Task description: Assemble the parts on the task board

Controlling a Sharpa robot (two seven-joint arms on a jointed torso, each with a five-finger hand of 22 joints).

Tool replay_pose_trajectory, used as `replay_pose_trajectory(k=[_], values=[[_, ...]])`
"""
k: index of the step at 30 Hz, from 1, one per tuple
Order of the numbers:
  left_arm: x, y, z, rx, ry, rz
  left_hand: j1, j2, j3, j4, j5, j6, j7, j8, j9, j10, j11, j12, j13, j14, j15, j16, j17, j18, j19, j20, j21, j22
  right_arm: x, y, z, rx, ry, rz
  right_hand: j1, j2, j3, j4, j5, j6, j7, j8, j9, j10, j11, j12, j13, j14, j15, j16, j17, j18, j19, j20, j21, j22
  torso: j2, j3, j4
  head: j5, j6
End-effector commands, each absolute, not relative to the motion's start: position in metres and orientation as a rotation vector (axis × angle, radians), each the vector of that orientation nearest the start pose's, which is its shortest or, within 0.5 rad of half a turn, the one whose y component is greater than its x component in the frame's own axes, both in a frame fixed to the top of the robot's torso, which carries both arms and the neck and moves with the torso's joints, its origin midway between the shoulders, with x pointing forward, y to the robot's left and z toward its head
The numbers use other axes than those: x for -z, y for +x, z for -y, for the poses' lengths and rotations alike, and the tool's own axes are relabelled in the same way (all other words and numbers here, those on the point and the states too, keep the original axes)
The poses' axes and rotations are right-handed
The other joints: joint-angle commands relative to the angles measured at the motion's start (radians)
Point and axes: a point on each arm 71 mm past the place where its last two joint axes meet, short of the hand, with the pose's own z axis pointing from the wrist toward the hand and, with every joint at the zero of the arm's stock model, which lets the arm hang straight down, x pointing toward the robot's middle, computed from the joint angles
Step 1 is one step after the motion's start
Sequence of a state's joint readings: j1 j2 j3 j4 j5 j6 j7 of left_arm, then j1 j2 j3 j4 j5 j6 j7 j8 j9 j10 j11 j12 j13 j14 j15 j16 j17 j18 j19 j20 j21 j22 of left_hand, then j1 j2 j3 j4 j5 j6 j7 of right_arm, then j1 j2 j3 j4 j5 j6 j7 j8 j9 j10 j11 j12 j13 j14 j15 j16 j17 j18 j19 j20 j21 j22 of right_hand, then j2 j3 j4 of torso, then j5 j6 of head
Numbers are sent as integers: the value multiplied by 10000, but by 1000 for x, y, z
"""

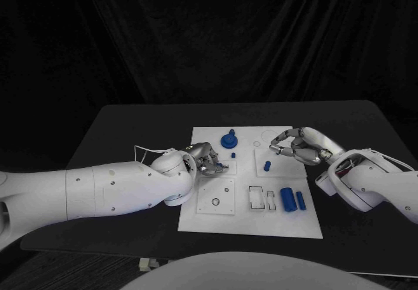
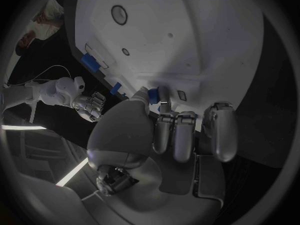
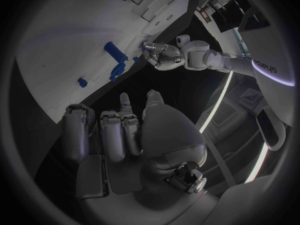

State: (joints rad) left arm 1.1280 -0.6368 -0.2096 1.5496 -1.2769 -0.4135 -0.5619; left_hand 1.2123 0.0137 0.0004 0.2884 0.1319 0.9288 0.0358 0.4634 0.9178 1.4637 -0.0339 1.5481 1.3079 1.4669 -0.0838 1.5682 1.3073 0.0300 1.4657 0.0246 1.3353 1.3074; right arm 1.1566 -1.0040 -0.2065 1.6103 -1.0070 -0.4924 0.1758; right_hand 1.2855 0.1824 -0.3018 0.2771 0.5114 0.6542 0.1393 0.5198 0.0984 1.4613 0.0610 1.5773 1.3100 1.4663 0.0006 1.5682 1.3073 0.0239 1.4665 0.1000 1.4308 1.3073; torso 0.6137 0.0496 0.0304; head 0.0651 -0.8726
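Left hand sits at the left edge of the task board, just left of centre in the head view, fingers curled in tight, and in my left wrist view the thumb and a finger seem to close on a small blue part well above the board's surface — so I judge I've got a pinch on it, held so it can be lined up with a seat in the board. Over on the right, my right hand hovers near the board's upper right corner, fingers bent inward; from my right wrist view the fingers look curled with nothing between them, though I can't be fully certain. It is waiting clear of the work, I'd say, close enough to steady the board or take the next piece. Now the pieces: a round blue part with a stem stands near the top of the board, a small blue peg lies just below my right hand, a tiny one sits beside my left fingers, and two blue cylinders lie side by side in the lower right, next to empty rectangular slots. A square plate with a round hole sits lower left, unfilled. Plenty left to seat, by my reckoning; the task is in its early-to-middle stretch.
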Motion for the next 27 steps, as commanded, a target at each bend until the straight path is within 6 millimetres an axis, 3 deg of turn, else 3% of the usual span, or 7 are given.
replay_pose_trajectory(k=[1, 8, 13, 15, 16, 17, 27], values=[[286, 430, -121, 4695, -1666, -20524, 28, 112, -100, 17, 90, -39, -57, 173, 156, 943, -90, 16, 2454, 1039, -99, 26, 2635, 171, 371, -52, -47, 1989, 241, 430, 255, -9079, 2161, -16980, 131, 7, 42, -27, 39, -59, 28, -45, -17, 1095, -37, -66, 2608, 1044, -59, 26, 2635, 186, 59, 38, -45, 2067, 1, 2, 4, -8, 0], [285, 430, -119, 4923, -1565, -20436, 368, 297, -182, -6, 805, -4, -210, 647, 656, 958, -211, 38, 2474, 1039, -195, 26, 2635, 164, 398, -137, -20, 2012, 241, 430, 255, -9076, 2164, -17005, 131, 7, 42, -27, 39, -59, 28, -45, -17, 1095, -37, -66, 2608, 1044, -59, 26, 2635, 186, 59, 38, -45, 2067, 1, 4, 13, -22, 0], [284, 430, -117, 5129, -1517, -20313, 1316, 336, 234, -133, 1805, 90, -350, 687, 754, 994, -332, 98, 2523, 1039, -298, 26, 2635, 158, 417, -231, -12, 2024, 241, 430, 255, -9072, 2168, -17011, 147, 9, 50, -26, 53, -58, 29, -45, -18, 1095, -33, -66, 2608, 1044, -56, 26, 2635, 188, 55, 40, -52, 2065, -1, 0, 6, -18, 0], [283, 430, -117, 5207, -1516, -20252, 1597, 340, 481, -134, 1581, 133, -372, 664, 747, 1003, -356, 113, 2536, 1039, -324, 26, 2635, 156, 424, -254, -6, 2027, 241, 430, 255, -9067, 2173, -17019, 147, 9, 50, -26, 53, -58, 29, -45, -18, 1095, -33, -66, 2608, 1044, -56, 26, 2635, 188, 55, 40, -52, 2065, 0, 0, 3, -20, 0], [283, 430, -117, 5239, -1518, -20223, 2004, 316, 1012, -104, 768, 175, -401, 591, 708, 1013, -384, 129, 2549, 1039, -362, 26, 2635, 153, 430, -295, -7, 2029, 241, 430, 255, -9065, 2175, -17022, 147, 9, 50, -26, 53, -58, 29, -45, -18, 1095, -33, -66, 2608, 1044, -56, 26, 2635, 188, 55, 40, -52, 2065, -1, -1, 1, -20, 0], [283, 430, -117, 5266, -1522, -20197, 2120, 167, 1464, 5, 530, 259, -390, 528, 668, 1014, -381, 129, 2550, 1039, -372, 26, 2635, 146, 438, -292, -2, 2033, 242, 430, 255, -9063, 2176, -17027, 164, 20, 63, -24, 71, -54, 30, -44, -18, 1095, -28, -66, 2608, 1044, -53, 26, 2635, 188, 55, 41, -54, 2064, 0, -1, 1, -12, 0], [280, 429, -118, 5662, -1481, -19922, 2090, -721, 4268, -26, -643, 512, -317, 219, 608, 981, -324, 63, 2498, 1039, -312, 26, 2635, 154, 446, -271, -60, 2030, 242, 430, 255, -9055, 2182, -17071, 198, 39, 88, -19, 104, -50, 33, -43, -21, 1095, -21, -66, 2608, 1044, -47, 26, 2635, 199, 29, 45, -95, 2049, 0, 2, 1, -26, 0]])
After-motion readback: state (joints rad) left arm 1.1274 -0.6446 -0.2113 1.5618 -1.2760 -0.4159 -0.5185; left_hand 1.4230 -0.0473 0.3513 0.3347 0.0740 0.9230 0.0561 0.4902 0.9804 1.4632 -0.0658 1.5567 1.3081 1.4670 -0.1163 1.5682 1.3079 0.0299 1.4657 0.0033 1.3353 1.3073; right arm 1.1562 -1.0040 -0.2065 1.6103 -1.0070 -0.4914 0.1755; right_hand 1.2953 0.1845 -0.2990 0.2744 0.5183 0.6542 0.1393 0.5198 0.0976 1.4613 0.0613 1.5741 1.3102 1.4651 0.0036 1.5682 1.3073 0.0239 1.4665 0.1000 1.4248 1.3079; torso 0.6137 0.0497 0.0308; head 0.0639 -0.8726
